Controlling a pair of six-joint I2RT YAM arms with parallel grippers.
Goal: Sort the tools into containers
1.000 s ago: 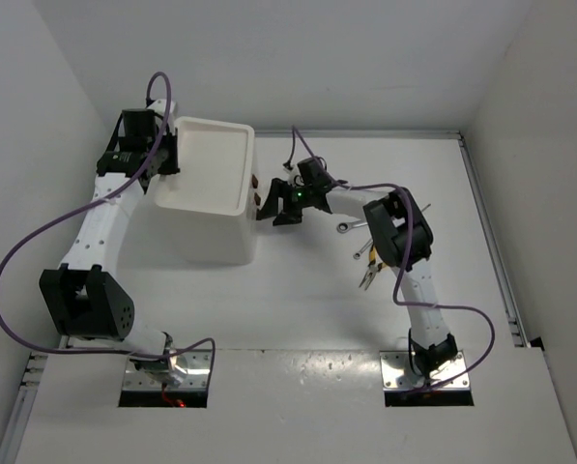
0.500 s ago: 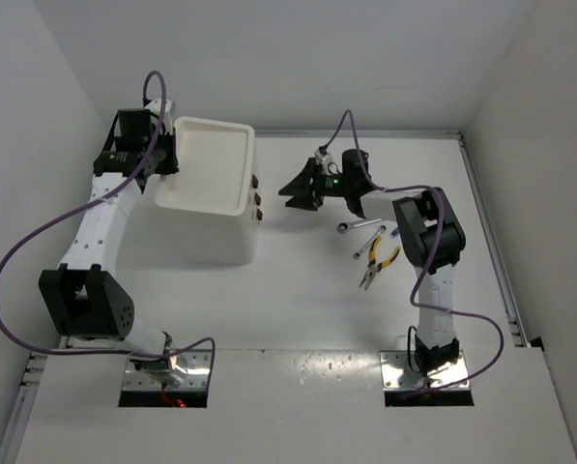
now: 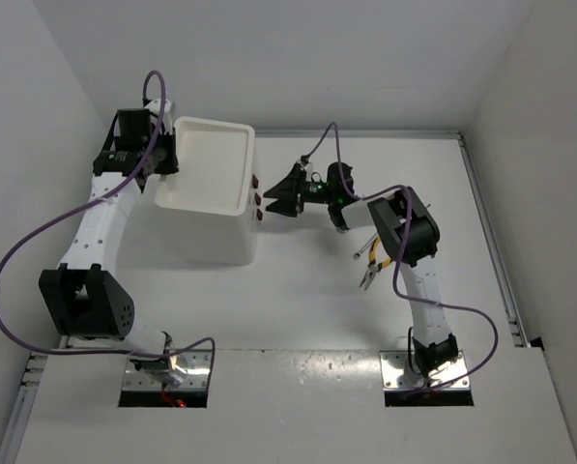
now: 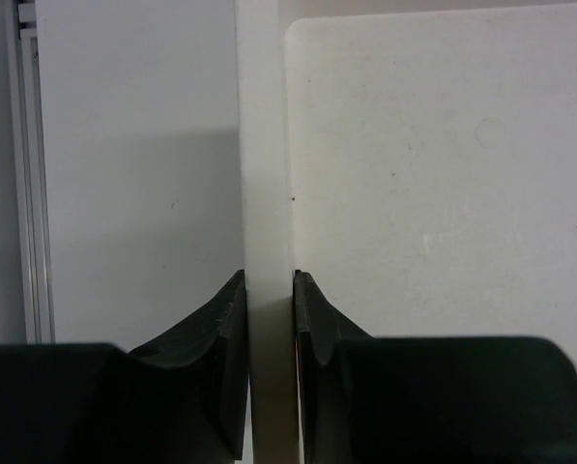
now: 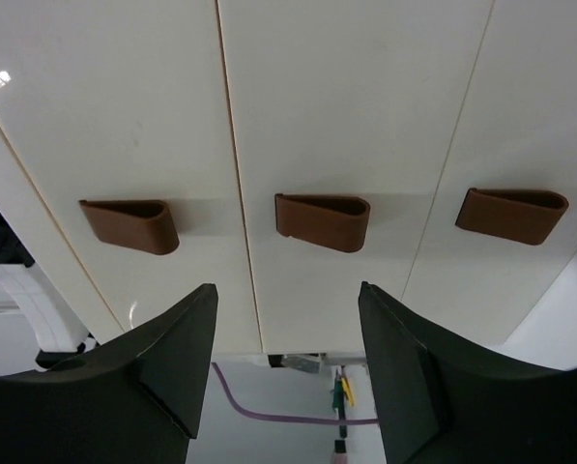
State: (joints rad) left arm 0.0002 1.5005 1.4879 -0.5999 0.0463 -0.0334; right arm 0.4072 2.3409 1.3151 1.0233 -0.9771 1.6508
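Note:
The containers are one white box unit with a shallow top tray and three drawer fronts with red-brown handles. My left gripper is shut on the tray's left rim, with a finger on each side of it. My right gripper stands open just in front of the drawers, level with the middle handle and not touching it. The other handles flank it. Yellow-handled pliers and a silver tool lie on the table, partly under the right arm.
White walls close in the table on the left, back and right. A purple cable loops off the left arm, and another hangs by the right arm. Both arm bases sit at the near edge.
My right gripper drew back to the right of the drawers, then came in close to their fronts again, its jaws a little narrower. The left arm and the box have not moved.

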